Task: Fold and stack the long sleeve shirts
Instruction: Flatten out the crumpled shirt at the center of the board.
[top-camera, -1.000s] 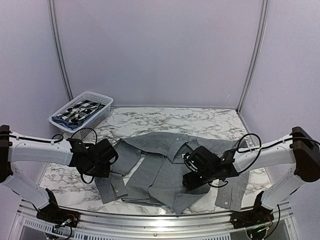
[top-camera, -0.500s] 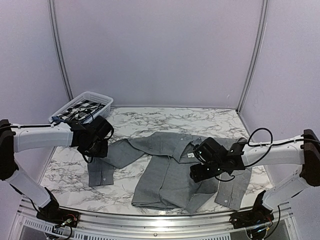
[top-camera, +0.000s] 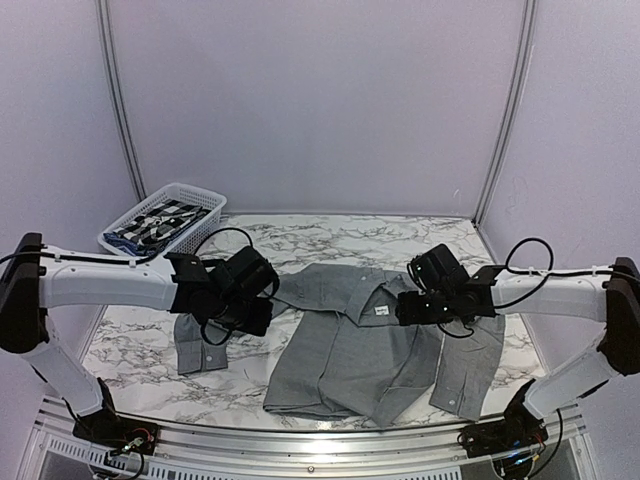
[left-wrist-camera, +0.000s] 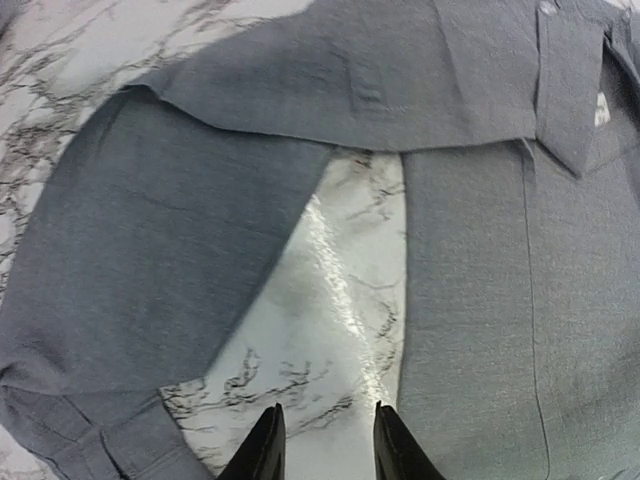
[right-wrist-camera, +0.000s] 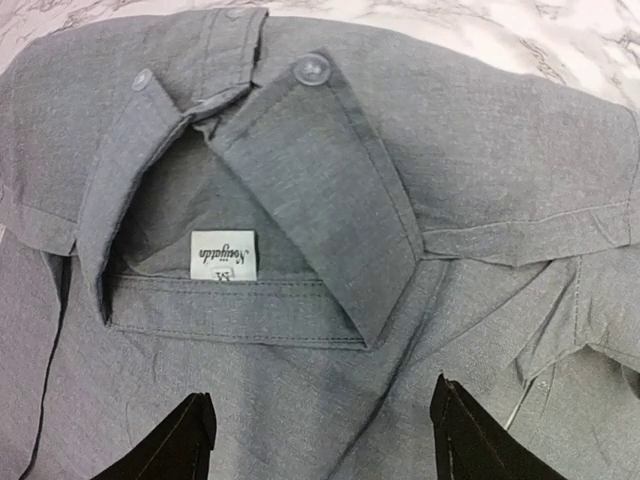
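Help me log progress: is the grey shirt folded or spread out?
Spread out. The grey shirt lies flat on the table, body unfolded, both sleeves out to the sides, collar open.

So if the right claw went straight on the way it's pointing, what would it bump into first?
Probably the grey shirt, just below its open collar and white label. The right claw is open and aimed down at that cloth, with nothing in between.
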